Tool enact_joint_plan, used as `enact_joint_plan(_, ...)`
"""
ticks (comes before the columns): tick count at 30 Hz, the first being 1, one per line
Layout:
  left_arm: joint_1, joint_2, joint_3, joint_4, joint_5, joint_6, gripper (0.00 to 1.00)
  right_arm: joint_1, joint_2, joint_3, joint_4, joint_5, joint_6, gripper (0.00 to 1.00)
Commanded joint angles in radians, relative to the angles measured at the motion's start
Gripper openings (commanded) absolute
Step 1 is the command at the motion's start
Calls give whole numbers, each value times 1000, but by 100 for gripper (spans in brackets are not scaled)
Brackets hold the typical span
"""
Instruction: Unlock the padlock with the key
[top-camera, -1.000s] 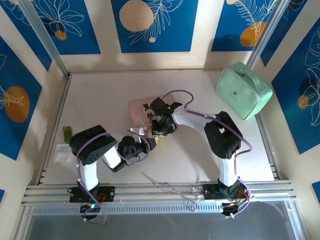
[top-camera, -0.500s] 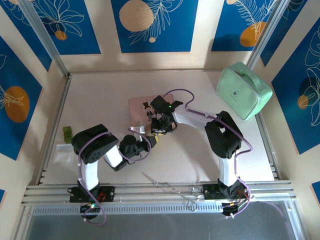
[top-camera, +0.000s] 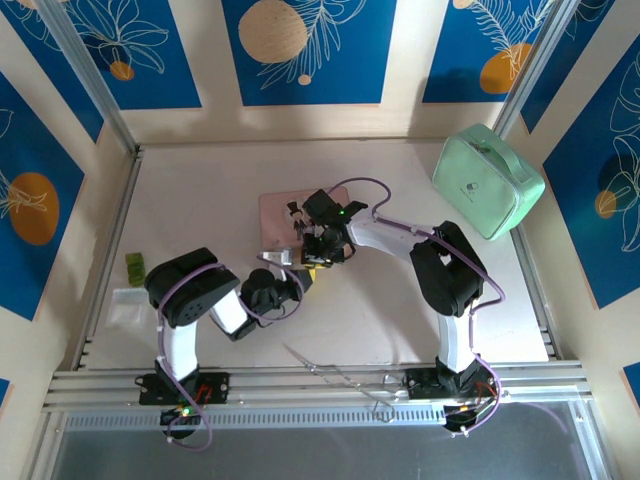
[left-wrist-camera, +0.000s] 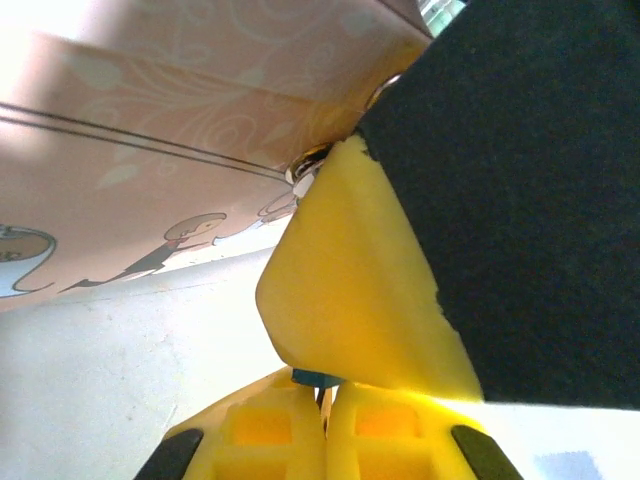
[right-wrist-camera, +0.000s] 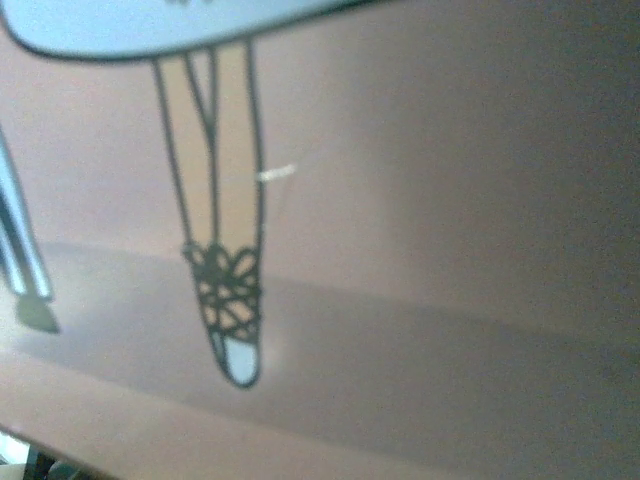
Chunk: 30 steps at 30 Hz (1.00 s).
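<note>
At 6 o'clock of the pink tin box (top-camera: 280, 215), left pincer (left-wrist-camera: 325, 400) pressed together, right pincer (top-camera: 318, 245) unreadable; brace padlock before twisting.

padlock (left-wrist-camera: 303, 176): mostly hidden, only silvery metal showing, against pink tin (left-wrist-camera: 180, 110) edge | blue sliver (left-wrist-camera: 316, 378): at tip of my closed left claw (left-wrist-camera: 325, 395), lock or key unclear

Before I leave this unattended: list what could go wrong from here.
1. The left end effector pinches only a sliver of a small blue piece, which may slip out.
2. Both crowd the front edge of the pink box. The right end effector could bump the left or shove the box.
</note>
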<state>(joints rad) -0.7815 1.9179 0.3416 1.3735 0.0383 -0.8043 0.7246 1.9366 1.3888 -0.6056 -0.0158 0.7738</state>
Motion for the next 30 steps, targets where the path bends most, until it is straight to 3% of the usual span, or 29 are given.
enact_joint_plan(1, -5, -7, -14, 32, -38, -3, 0, 8, -4, -46, -4, -109, 91, 24)
enact_joint_plan(2, -5, -4, -10, 35, -28, -16, 0, 10, -21, -65, 24, -105, 94, 35)
enact_joint_plan(5, -8, -12, -4, 35, -19, -35, 0, 10, -57, -93, 66, -65, 110, 40)
enact_joint_plan(20, -8, -52, -4, 35, -2, -78, 0, 18, -59, -177, 243, 64, 95, 38)
enact_joint_plan(23, -7, -52, -4, 35, -2, -81, 0, 24, -62, -181, 265, 79, 88, 30)
enact_joint_plan(28, -7, -52, -13, 35, -17, -79, 0, 37, -62, -155, 211, 112, 85, 8)
enact_joint_plan(30, -7, -56, -25, 35, -36, -80, 16, 38, -59, -144, 181, 122, 88, 4)
